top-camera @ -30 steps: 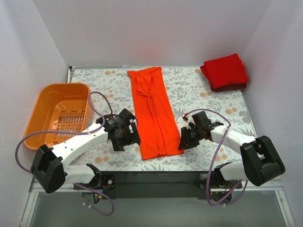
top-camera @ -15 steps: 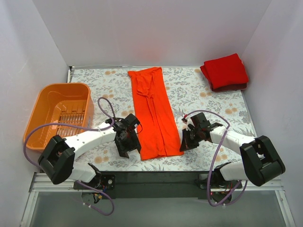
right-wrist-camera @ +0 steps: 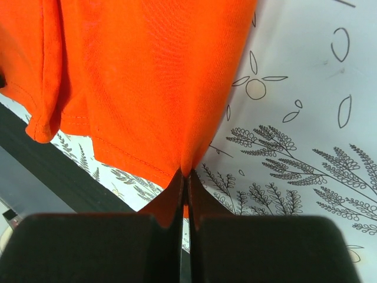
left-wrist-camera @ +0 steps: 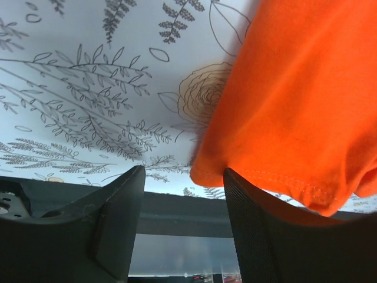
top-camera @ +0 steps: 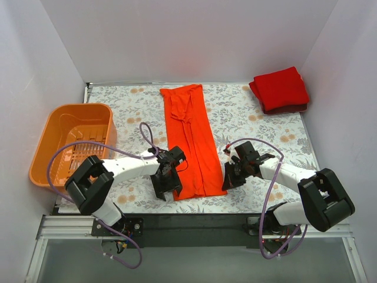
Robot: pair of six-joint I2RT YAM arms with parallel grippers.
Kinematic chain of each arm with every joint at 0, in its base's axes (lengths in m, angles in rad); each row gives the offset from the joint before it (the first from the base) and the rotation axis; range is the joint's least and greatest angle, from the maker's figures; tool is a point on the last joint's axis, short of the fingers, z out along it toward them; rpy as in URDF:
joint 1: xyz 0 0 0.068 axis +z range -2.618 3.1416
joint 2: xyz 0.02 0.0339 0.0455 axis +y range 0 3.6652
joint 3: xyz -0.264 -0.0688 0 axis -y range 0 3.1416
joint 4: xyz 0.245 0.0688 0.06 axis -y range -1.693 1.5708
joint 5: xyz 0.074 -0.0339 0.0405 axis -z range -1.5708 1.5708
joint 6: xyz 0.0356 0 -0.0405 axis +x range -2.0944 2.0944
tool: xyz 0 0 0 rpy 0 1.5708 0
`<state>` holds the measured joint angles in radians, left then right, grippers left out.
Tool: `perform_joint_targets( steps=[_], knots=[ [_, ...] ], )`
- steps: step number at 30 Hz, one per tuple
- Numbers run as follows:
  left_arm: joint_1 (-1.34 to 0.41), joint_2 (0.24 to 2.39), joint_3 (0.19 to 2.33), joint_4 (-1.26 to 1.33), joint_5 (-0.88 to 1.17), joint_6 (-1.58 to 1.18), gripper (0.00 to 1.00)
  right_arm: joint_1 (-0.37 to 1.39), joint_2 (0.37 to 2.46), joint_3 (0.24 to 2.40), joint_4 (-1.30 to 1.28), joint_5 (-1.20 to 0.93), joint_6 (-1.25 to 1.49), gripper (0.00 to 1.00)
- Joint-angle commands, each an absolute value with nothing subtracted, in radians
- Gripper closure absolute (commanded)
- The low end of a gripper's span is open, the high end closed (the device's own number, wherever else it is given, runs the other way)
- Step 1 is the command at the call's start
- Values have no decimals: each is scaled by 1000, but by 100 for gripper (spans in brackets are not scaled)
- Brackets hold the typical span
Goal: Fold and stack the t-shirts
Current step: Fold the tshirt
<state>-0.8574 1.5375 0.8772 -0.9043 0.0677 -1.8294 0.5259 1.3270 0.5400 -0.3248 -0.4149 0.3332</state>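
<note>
The bright orange-red t-shirt (top-camera: pixel 189 138) lies on the table as a long narrow strip, folded lengthwise, running from the back to the near edge. My left gripper (top-camera: pixel 171 187) is open at its near left corner; in the left wrist view the hem corner (left-wrist-camera: pixel 206 172) sits between the spread fingers (left-wrist-camera: pixel 118 212). My right gripper (top-camera: pixel 226 180) is shut on the near right corner; the right wrist view shows the cloth (right-wrist-camera: pixel 153 76) pinched at the closed fingertips (right-wrist-camera: pixel 186 177). The deeper red t-shirt (top-camera: pixel 281 89) lies folded at the back right.
A rigid orange plastic basket (top-camera: pixel 73 141) stands on the left side of the table. The floral tablecloth (top-camera: pixel 235 112) covers the table. The table's dark near edge (top-camera: pixel 194 221) runs just on the near side of both grippers. White walls enclose three sides.
My left gripper has moved right and towards the near edge, reaching the shirt's near left corner. My right gripper has stayed at the near right corner, shifting slightly towards the near edge.
</note>
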Motion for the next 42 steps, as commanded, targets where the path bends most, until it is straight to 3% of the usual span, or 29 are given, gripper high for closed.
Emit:
perform_joint_targets(
  steps=[1, 5, 12, 20, 27, 35, 37, 42],
  knots=[
    [-871, 1562, 908, -897, 52, -1852, 45, 535, 1339, 517, -341, -397, 308, 99],
    [-880, 1591, 904, -890, 45, -1850, 49, 535, 1336, 515, -337, -400, 311, 99],
    [-882, 1628, 884, -864, 69, -1842, 64, 538, 1332, 515, -339, -399, 311, 99],
    [-881, 1640, 874, -865, 64, -1829, 100, 549, 1332, 534, -353, -400, 318, 99],
    [-913, 1438, 792, -1032, 44, -1831, 100, 620, 1252, 587, -564, -382, 311, 99],
    [-1089, 1236, 701, -1065, 133, -1953, 100, 732, 1085, 543, -692, -436, 423, 99],
    [-1080, 1253, 725, -1042, 114, -1915, 100, 732, 1095, 604, -693, -391, 420, 99],
    [-870, 1327, 898, -1012, 13, -1749, 100, 721, 1248, 826, -698, -261, 361, 99]
  ],
)
